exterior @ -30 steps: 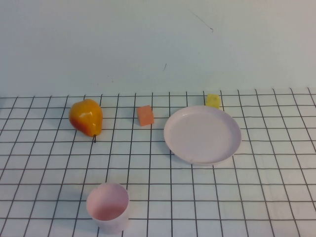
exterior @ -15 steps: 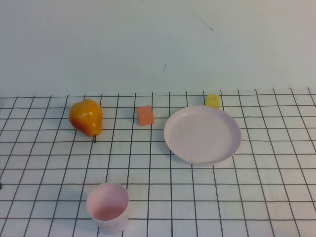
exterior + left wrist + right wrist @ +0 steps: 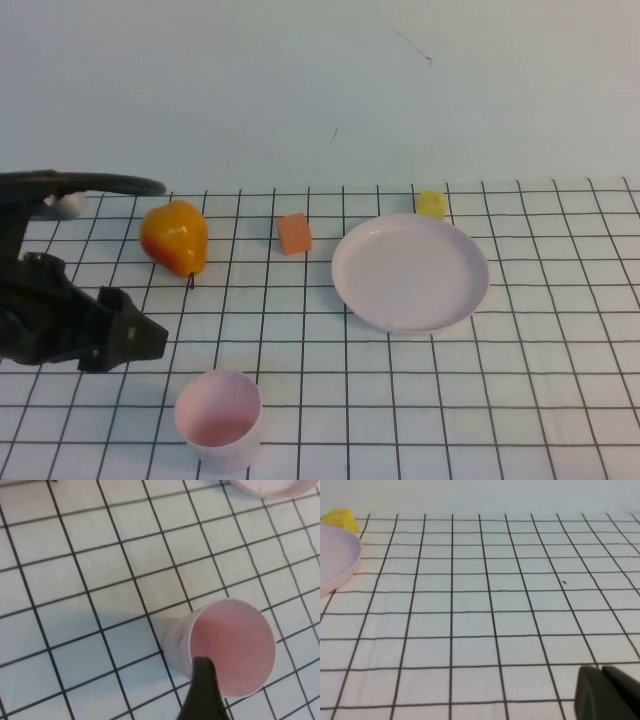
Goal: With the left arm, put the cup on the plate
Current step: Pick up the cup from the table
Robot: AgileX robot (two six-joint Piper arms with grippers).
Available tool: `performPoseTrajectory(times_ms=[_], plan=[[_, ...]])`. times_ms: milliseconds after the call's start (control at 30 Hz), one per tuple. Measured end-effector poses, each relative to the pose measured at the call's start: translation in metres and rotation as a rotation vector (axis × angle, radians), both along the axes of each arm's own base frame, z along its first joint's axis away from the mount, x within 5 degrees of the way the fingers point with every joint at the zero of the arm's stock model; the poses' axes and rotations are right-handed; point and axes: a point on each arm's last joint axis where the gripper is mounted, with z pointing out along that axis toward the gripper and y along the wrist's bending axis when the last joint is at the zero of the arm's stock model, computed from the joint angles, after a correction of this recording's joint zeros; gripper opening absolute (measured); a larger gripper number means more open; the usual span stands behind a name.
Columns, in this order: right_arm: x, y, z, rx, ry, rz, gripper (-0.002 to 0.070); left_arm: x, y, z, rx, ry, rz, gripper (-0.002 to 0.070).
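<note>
The pale pink cup (image 3: 218, 416) stands upright near the table's front edge, left of centre, with nothing in it (image 3: 227, 647). The round pink plate (image 3: 410, 272) lies bare to the right and further back; its rim (image 3: 265, 487) shows in the left wrist view. My left gripper (image 3: 140, 332) hovers left of the cup and slightly behind it, open and holding nothing. One dark finger (image 3: 202, 692) reaches over the cup's near rim; the other is out of the frame. My right gripper (image 3: 601, 671) shows only in its wrist view, shut and empty, low over the cloth right of the plate (image 3: 335, 562).
An orange-yellow pear (image 3: 175, 237) lies behind the left gripper. A small orange cube (image 3: 294, 233) sits between pear and plate. A yellow block (image 3: 431, 204) touches the plate's far edge. A white cloth with a black grid covers the table.
My left arm has come into the high view from the left edge and now hangs near the cup. Cup, plate, pear and blocks have not moved.
</note>
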Motion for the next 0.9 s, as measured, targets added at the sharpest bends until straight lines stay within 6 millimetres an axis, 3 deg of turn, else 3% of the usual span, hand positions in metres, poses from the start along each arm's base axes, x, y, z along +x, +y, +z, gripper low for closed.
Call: performPoseTrajectory(times_ms=[300,600,900], plan=[[0.000,0.000,0.000,0.000,0.000,0.000,-0.0002,0.033,-0.003,-0.046,0.019,0.158,-0.024,0.0452],[0.000,0.000,0.000,0.000,0.000,0.000,-0.0002,0.038,-0.041,-0.070,0.190,0.136,-0.198,0.0449],[0.000,0.000,0.000,0.000,0.000,0.000,-0.0002,0.049,-0.048,-0.093,0.255,0.169,-0.179,0.0432]])
